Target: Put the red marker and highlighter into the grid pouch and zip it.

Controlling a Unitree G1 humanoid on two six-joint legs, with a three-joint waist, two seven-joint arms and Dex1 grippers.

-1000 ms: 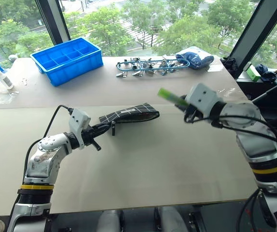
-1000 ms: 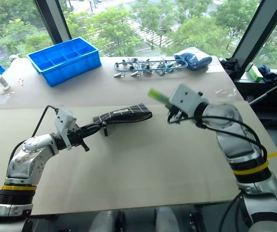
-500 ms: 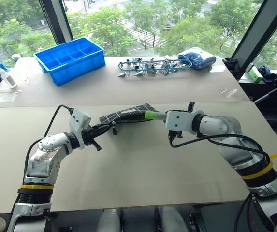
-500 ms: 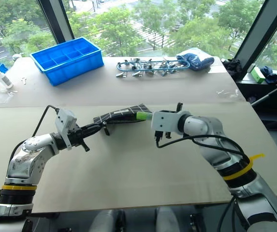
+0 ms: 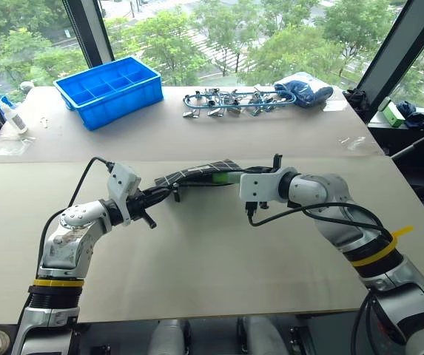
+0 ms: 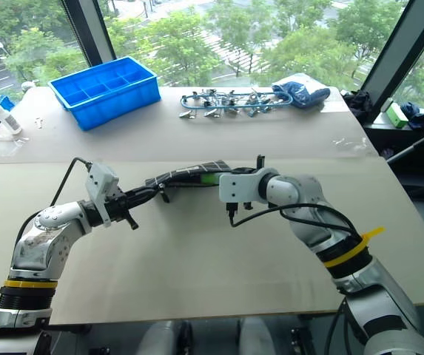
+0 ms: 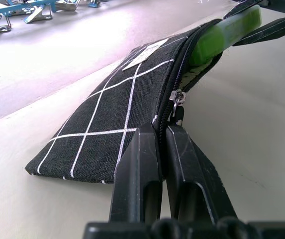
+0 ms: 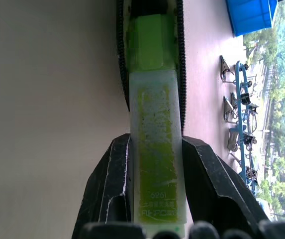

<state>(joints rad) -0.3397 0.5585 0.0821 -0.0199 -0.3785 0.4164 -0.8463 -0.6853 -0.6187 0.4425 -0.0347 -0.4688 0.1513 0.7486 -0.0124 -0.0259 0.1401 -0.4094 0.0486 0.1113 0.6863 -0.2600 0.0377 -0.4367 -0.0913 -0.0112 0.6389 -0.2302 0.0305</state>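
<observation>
The left gripper (image 7: 162, 149) sits left of centre in the head views, its two black fingers (image 7: 140, 174) pressed together on the near end of the grid pouch (image 5: 197, 174), pinching the fabric right at the zipper line. The zipper pull hangs just beyond the fingertips. The pouch is held up on edge over the pale tabletop (image 5: 219, 251) near the middle of the frame, its far end unzipped and gaping.

The right gripper (image 8: 154, 149), just right of centre in the head views, holds the highlighter (image 8: 154, 149) between its fingers (image 8: 207, 184), which stand partly apart and are clamped on the translucent green barrel from both sides. The highlighter's bright green front end lies inside the pouch's open mouth, between the two rows of zipper teeth; the rest of the barrel sticks out toward the gripper.

A blue compartment bin (image 5: 108, 90) stands at the upper left of the tabletop. A row of metal clips (image 5: 226, 100) and a blue cloth bundle (image 5: 304, 90) lie at upper centre.
</observation>
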